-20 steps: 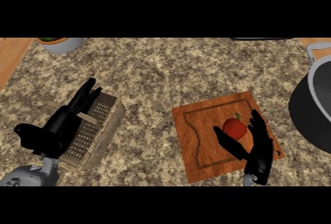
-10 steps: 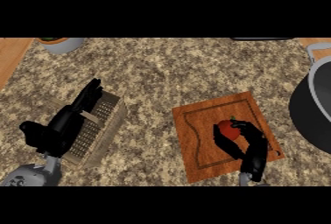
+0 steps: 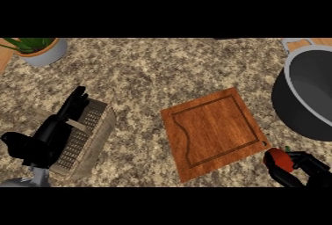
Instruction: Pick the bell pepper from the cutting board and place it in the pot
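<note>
The red bell pepper (image 3: 279, 159) is off the wooden cutting board (image 3: 214, 132), just past its near right corner, with my right hand (image 3: 299, 169) curled round it at the lower right of the head view. The board's top is bare. The dark pot (image 3: 307, 99) sits at the right edge, partly cut off by the frame, its inside showing grey. My left hand (image 3: 48, 134) rests open at the lower left, fingers pointing up over a wicker basket.
A wicker basket stands on the speckled stone counter, under my left hand. A potted green plant (image 3: 37, 48) stands at the far left corner. A wooden strip shows at the counter's left edge.
My right hand has closed round the pepper and lifted it off the board toward the near right corner. The view has shifted, so board and basket now sit further left.
</note>
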Tool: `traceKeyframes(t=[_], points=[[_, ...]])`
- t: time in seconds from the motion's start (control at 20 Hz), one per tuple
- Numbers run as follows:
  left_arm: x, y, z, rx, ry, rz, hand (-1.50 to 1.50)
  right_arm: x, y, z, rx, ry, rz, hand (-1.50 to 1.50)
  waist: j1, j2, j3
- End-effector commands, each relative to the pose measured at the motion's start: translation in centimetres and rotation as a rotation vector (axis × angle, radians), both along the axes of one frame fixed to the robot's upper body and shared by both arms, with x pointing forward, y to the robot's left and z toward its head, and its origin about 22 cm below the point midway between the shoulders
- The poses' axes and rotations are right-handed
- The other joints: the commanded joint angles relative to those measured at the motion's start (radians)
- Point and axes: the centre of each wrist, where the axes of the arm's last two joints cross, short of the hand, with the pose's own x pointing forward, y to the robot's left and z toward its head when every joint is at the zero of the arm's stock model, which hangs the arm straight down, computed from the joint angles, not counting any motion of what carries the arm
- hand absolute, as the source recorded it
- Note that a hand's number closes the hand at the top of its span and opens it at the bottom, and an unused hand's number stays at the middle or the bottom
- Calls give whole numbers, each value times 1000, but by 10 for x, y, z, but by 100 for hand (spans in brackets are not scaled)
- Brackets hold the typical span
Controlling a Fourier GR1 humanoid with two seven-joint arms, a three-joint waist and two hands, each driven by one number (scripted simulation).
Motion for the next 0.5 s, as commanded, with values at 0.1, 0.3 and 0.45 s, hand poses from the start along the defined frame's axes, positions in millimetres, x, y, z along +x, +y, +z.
traceKeyframes(t=[0.1,0.3,0.45], points=[[-17,4,-45,3,243,41,0,-65,-90,16,-175,-36,-11,150,-20,29,-24],[-14,4,-46,15,240,17,0,-98,-122,24,-196,-100,-56,150,15,32,-27],[-7,-5,-48,7,233,-1,0,-121,-134,29,-254,-71,-68,150,34,36,-29]])
